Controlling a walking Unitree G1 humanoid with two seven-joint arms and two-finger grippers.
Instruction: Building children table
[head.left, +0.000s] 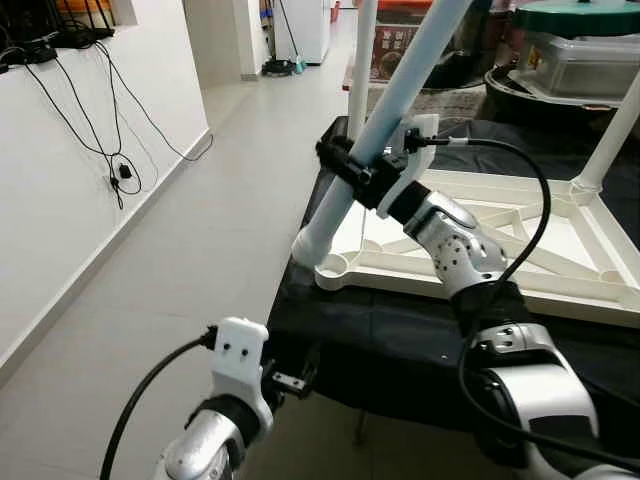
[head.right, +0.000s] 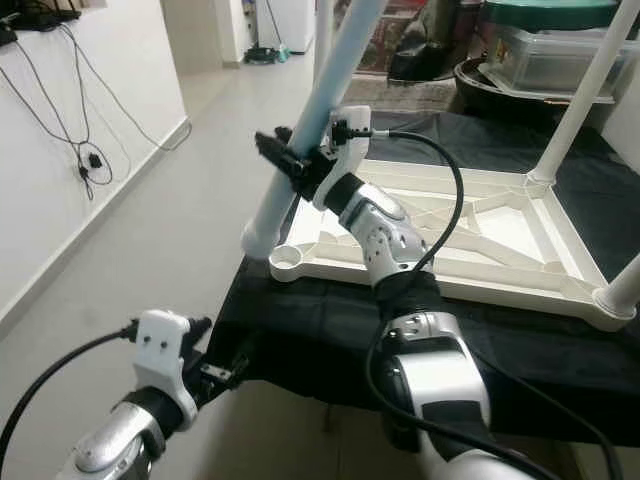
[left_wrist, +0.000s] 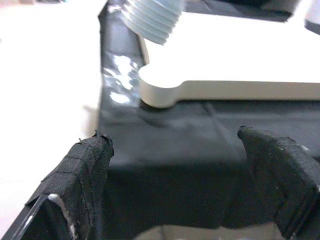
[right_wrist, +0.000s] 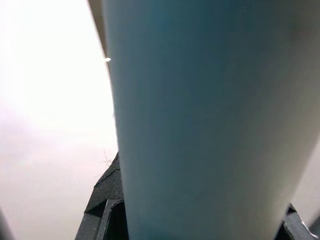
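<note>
The right hand (head.left: 352, 168) is clamped on a pale blue table leg (head.left: 400, 95), its black fingers closed around the tube not far above its lower end. The leg is tilted, its top leaning toward 1 o'clock and its lower end (head.left: 312, 240) hanging just above the corner socket (head.left: 333, 268) of the white table frame (head.left: 500, 250); in the left wrist view the threaded end (left_wrist: 150, 20) sits apart from the round socket lobe (left_wrist: 157, 92), not yet seated. In the right wrist view the leg (right_wrist: 210, 120) runs close along the camera between the finger pads.

The frame lies upside down on a black cloth-covered tabletop (head.left: 400, 340), its crossed ribs facing up. Three white legs already stand upright in it: one at the far corner, at 12 o'clock from the blue leg's socket (head.left: 362, 60), one at the far right corner, toward 2 o'clock (head.left: 610, 140), and one at the near right corner.

The left hand (head.left: 290, 378) hovers low at the near edge of the tabletop, at 7 o'clock from the socket, its two fingers (left_wrist: 85, 170) spread apart and holding nothing.

Black cables (head.left: 110, 150) hang down the white wall at 10 o'clock, and storage bins (head.left: 570, 50) sit beyond the tabletop.
</note>
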